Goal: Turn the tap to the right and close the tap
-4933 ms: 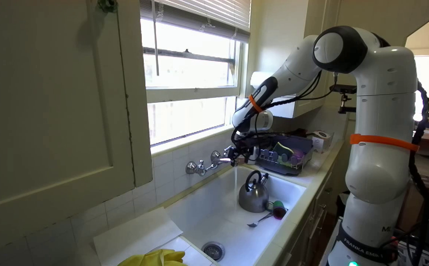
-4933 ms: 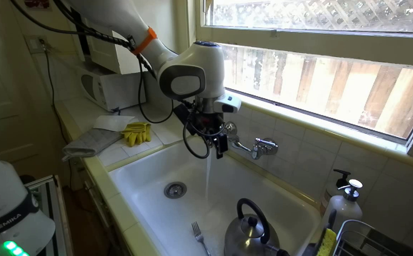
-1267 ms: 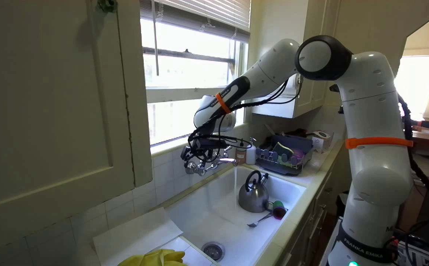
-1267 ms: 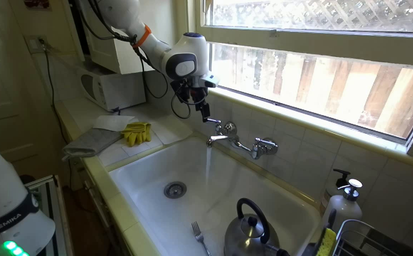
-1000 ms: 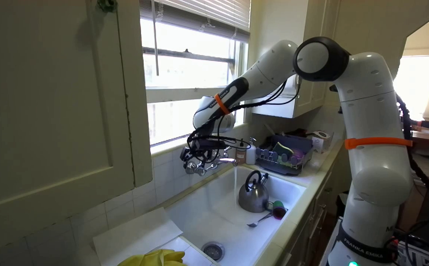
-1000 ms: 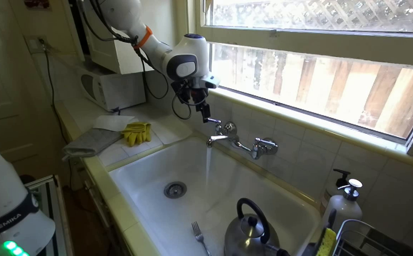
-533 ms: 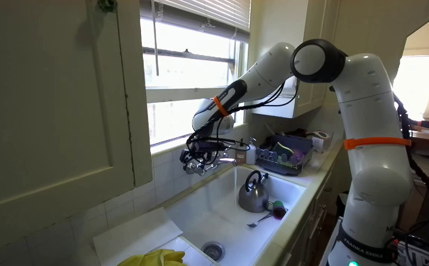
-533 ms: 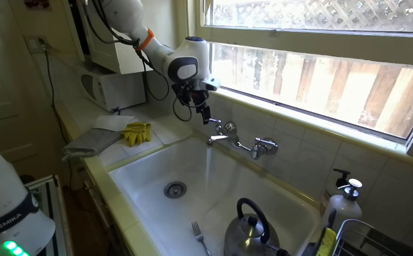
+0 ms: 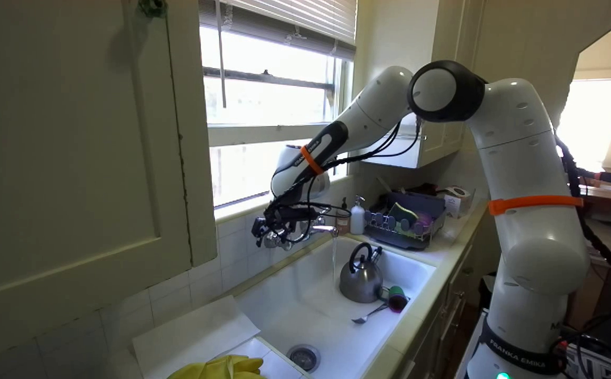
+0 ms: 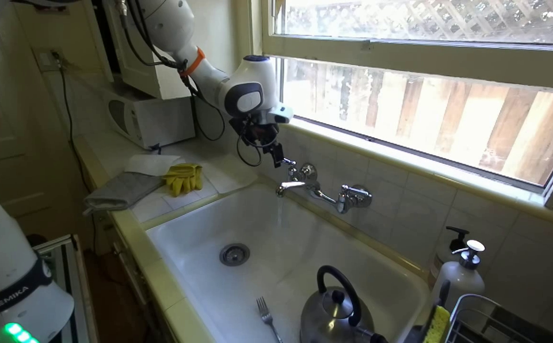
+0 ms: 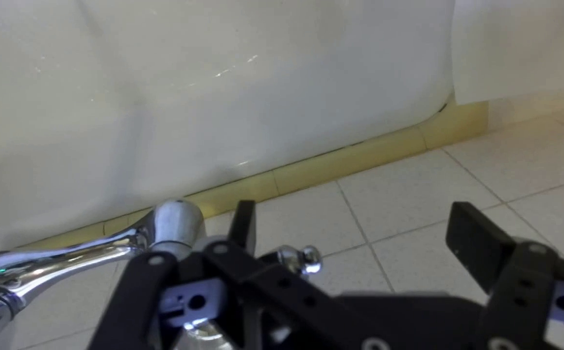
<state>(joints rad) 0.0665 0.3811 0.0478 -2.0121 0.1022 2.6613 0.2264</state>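
Observation:
The chrome tap is on the tiled wall above the white sink in both exterior views. Its spout runs across the lower left of the wrist view. A thin water stream falls from it. In an exterior view, the tip of my gripper is at the end of a knob handle. In the wrist view my gripper is open, fingers wide apart. A shiny knob end shows just inside the left finger; whether they touch is unclear. The handle's rest is hidden behind that finger.
A steel kettle, a fork and a cup lie in the sink. A dish rack and soap bottles stand beside it. Yellow gloves lie on the counter. The window sill is close behind the arm.
My gripper left the spout for the handle, then edged slightly lower. The handle end has shifted slightly toward the wall. The water stream has become thinner and fainter.

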